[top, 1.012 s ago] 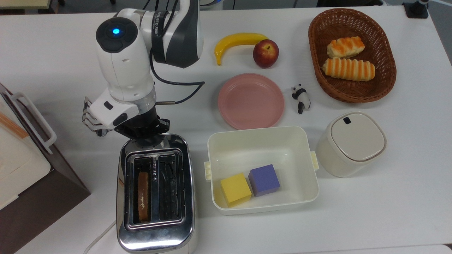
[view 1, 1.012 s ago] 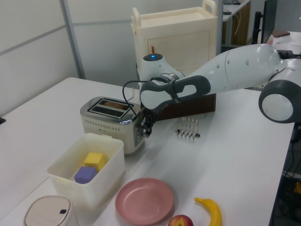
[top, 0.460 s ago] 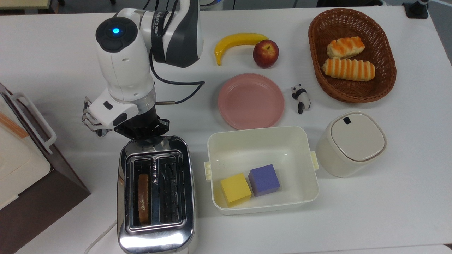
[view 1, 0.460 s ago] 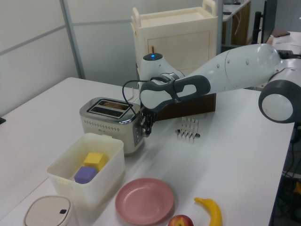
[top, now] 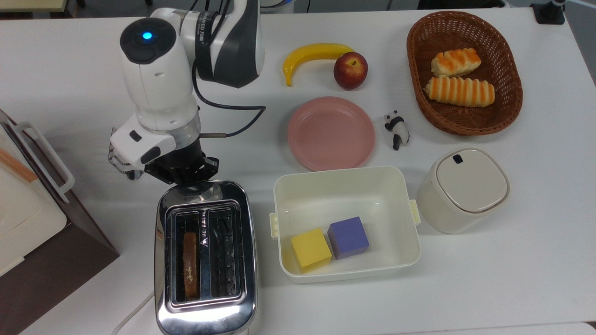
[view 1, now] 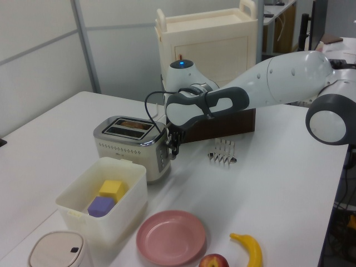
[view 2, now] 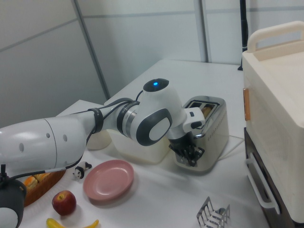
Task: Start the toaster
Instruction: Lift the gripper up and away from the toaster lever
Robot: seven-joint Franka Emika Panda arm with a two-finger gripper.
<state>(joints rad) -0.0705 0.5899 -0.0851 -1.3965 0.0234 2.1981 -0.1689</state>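
Gripper at the lever end of the toaster.

Top view: the gripper point(top: 181, 171) is mostly hidden under the wrist, so I cannot tell its opening; the toaster point(top: 205, 258), just below it, holds one bread slice point(top: 189, 265) in one of two slots. Beside, a white bin point(top: 345, 188) holds two cubes.
Left view: the gripper point(view 1: 173, 146) hangs at the toaster point(view 1: 132, 146) end.
Right view: the gripper point(view 2: 189, 153) covers the toaster point(view 2: 209, 128) front.

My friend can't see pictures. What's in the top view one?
A white robot arm's end effector sits at one end of a shiny toaster holding a slice of bread. Nearby are a pink plate and a white bin with two blocks.
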